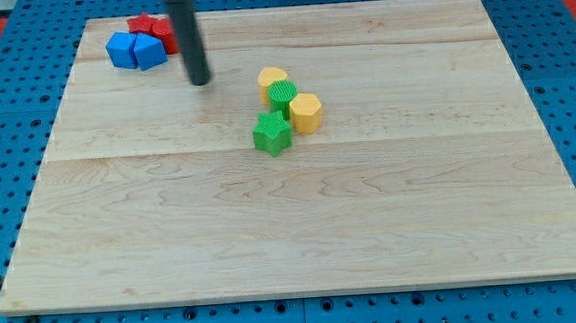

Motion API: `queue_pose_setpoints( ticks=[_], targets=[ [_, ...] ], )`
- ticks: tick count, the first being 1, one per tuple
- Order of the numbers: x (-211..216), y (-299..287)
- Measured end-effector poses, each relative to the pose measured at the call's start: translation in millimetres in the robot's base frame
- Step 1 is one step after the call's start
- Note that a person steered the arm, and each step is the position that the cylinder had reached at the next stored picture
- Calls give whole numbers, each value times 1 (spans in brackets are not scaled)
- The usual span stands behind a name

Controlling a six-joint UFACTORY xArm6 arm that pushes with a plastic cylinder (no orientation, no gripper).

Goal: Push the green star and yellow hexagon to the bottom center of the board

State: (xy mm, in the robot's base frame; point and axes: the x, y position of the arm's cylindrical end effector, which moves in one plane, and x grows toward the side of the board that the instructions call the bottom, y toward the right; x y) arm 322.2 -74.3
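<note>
A pale wooden board (302, 221) is lying on blue pegboard. My tip (200, 82), a plain rod with nothing to spread or pinch, is hovering at ten o'clock from the green star block (272, 133), well apart; the yellow hexagon block (306, 112) is sitting just beside the star at two o'clock.

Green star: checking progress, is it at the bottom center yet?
No. The green star sits mid-board beside the yellow hexagon.
</note>
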Motion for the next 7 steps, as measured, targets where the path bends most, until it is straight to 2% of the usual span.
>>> queue_pose_setpoints(
  ticks=[1, 2, 3, 4, 5, 6, 7],
  targets=[
    [-2, 26],
    [59, 25],
    [101, 26],
    [54, 24],
    [1, 49],
    [9, 84],
    [64, 90]
  ],
)
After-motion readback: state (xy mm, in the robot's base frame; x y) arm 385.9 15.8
